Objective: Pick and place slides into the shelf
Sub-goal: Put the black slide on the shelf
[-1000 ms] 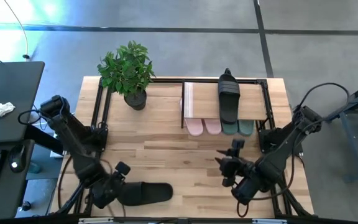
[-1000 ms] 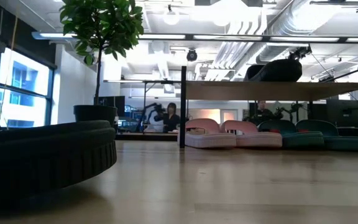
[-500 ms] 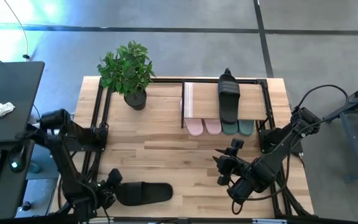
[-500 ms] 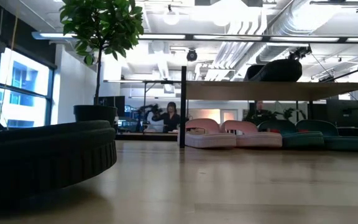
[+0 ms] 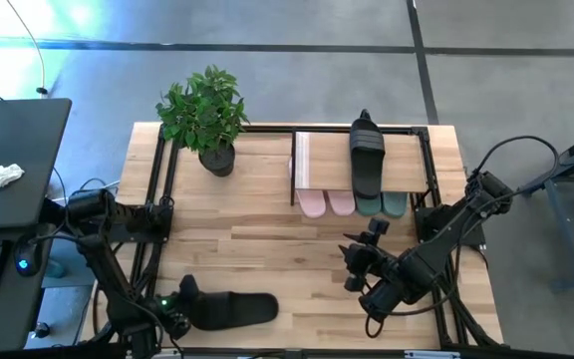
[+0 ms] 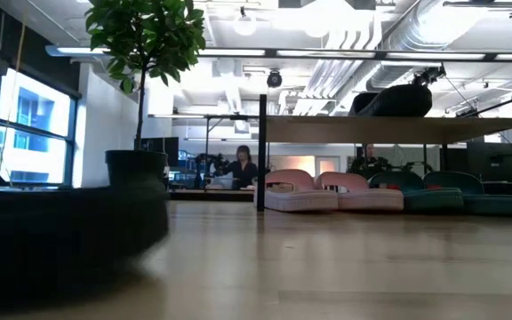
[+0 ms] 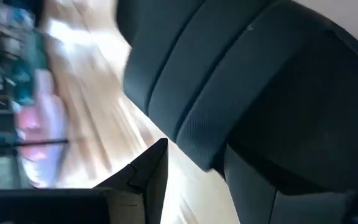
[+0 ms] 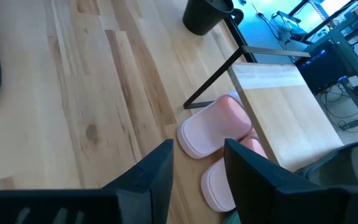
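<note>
At the table's near left corner, the left gripper (image 5: 180,304) is seen pressed up against the strap end of a black slide (image 5: 229,309) that lies flat on the wooden table (image 5: 267,234). In the left wrist view this slide's strap (image 7: 229,81) fills the picture just ahead of the two fingers (image 7: 145,177) that show; whether the slide is pinched or only touched cannot be told, as the view is blurred. The right gripper (image 5: 355,264) is held over bare table, with its fingers (image 8: 154,171) a little apart and nothing between them. Well ahead of it stands the shelf (image 5: 317,160), on whose plank top the second black slide (image 5: 367,155) is laid. Beneath the plank, the pale pink pair (image 5: 326,203) and the dark green pair (image 5: 381,204) are lined up side by side on the table. A potted plant (image 5: 205,115) stands to the left of the shelf.
</note>
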You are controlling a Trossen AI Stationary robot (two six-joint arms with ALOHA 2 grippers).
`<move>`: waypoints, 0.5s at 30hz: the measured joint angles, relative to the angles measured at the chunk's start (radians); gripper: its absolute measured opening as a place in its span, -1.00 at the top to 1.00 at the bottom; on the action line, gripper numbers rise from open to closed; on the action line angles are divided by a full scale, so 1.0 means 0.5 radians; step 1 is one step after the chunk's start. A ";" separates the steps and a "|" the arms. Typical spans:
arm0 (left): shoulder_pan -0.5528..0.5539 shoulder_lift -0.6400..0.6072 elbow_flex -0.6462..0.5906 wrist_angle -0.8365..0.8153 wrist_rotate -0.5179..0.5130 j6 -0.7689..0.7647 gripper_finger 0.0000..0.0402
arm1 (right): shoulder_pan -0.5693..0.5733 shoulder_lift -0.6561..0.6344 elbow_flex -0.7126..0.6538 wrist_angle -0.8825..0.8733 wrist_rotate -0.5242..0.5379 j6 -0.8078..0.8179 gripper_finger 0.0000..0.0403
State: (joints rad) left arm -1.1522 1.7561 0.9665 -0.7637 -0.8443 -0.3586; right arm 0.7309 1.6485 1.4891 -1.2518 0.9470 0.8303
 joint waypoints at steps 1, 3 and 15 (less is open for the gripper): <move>0.000 0.000 0.000 0.032 -0.041 0.039 0.30 | -0.002 0.000 0.000 0.000 0.000 0.000 0.36; 0.013 0.000 0.000 0.094 -0.079 0.124 0.30 | -0.007 0.000 0.000 0.001 0.000 0.000 0.36; 0.181 0.000 0.000 0.152 0.009 0.208 0.30 | -0.006 0.000 0.000 0.017 0.000 0.015 0.36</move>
State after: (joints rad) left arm -1.0618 1.7561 0.9666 -0.6879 -0.8397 -0.2544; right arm 0.7277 1.6485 1.4891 -1.2432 0.9470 0.8379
